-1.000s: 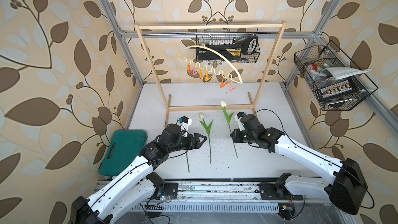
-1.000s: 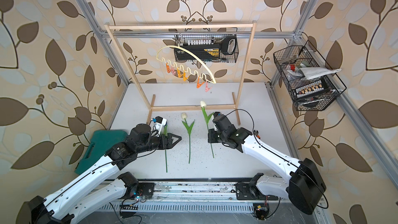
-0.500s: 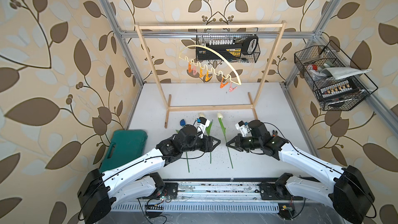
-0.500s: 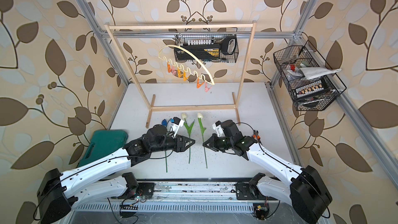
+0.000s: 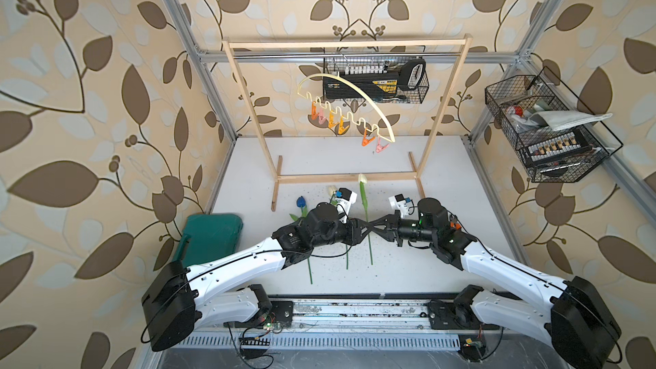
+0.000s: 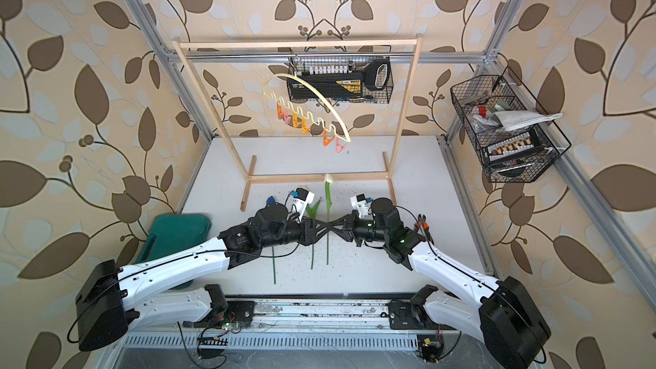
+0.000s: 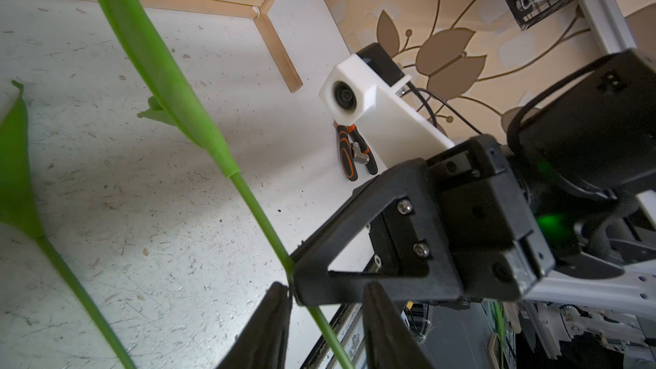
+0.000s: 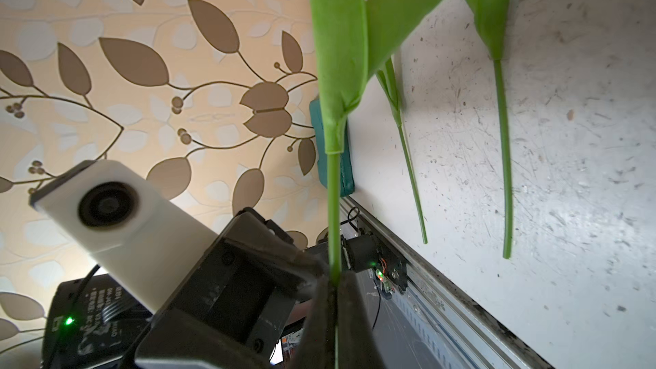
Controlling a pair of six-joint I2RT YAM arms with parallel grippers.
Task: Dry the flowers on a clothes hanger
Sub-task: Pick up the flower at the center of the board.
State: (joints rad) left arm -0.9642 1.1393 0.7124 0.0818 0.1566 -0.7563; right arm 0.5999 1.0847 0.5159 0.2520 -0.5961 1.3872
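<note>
Right pincer [image 8: 335, 280] clamps cream tulip [image 5: 364, 200]; left pincer [image 7: 324, 294] straddles stem, jaws apart.

Tulip stem [image 8: 333, 207] tight inside right tool [image 8: 335, 280]

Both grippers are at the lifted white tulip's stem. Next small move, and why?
Probably close the left gripper on the stem of the white tulip. Its jaws straddle the stem with gaps on both sides, just beside the right gripper, which is shut on it. Releasing the right before then would likely drop the flower.

The left arm [image 5: 245, 265] hides much of the blue tulip [image 5: 301, 201].
</note>
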